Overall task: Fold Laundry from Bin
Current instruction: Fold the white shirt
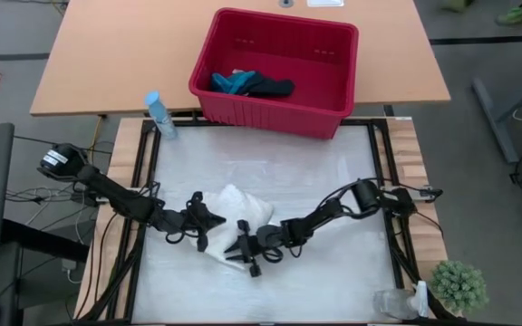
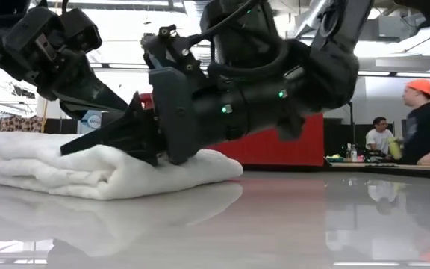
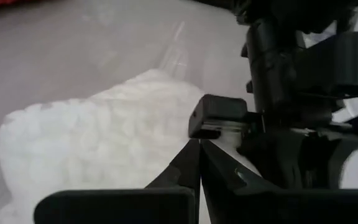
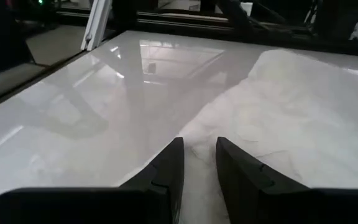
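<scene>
Glossy white surface [image 1: 315, 181] between both arms, wide enough for spreading cloth. Beyond its far edge, on a wooden desk, the red bin [image 1: 270, 113], within reach of the arms for later picks. On the near middle of the surface, the large white laundry item [image 1: 243, 208], bunched in thick soft layers and not yet a neat fold.

Left end effector [image 1: 208, 220] at one side of this cloth, fingers fully together, probably for pressing or pinning the layers; whether any cloth is pinched between them, cannot tell. Right end effector [image 1: 241, 246] low at the near edge of the cloth, fingers [image 4: 173, 158] narrowly apart with cloth between them, most likely gripping that edge.

In the bin, a dark item with a teal-blue one [image 1: 234, 83] beside it, waiting.

Only from above: the bin's contents and the whole cloth outline. Only from table height: the thickness of the layers. Most clearly from the right wrist: the narrow gap between the fingers.
</scene>
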Tool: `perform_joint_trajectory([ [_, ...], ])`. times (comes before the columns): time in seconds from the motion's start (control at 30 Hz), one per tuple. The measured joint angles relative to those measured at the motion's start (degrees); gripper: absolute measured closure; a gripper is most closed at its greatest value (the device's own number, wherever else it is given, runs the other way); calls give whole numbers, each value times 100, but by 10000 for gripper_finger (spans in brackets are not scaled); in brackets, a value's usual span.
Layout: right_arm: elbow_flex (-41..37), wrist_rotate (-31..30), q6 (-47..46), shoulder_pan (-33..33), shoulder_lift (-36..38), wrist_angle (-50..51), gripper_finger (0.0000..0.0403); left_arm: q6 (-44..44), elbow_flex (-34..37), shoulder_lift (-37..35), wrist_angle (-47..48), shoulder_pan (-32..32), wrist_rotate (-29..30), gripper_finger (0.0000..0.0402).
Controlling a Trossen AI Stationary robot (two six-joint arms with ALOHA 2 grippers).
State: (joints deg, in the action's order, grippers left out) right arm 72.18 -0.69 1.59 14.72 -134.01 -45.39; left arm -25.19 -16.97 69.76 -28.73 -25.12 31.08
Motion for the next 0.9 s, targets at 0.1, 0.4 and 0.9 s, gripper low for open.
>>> perform_joint_trajectory([
  [0.1,101,113,-136,-48,-179,8,285,-4,0,2,-5,0,93,401],
  [0.4,269,175,-170,-62,-279,533,285,-409,-2,6,-270,-84,380,401],
  [0.9,258,162,-158,-76,-285,558,285,-1827,-4,1114,-1197,-1283,2487,401],
])
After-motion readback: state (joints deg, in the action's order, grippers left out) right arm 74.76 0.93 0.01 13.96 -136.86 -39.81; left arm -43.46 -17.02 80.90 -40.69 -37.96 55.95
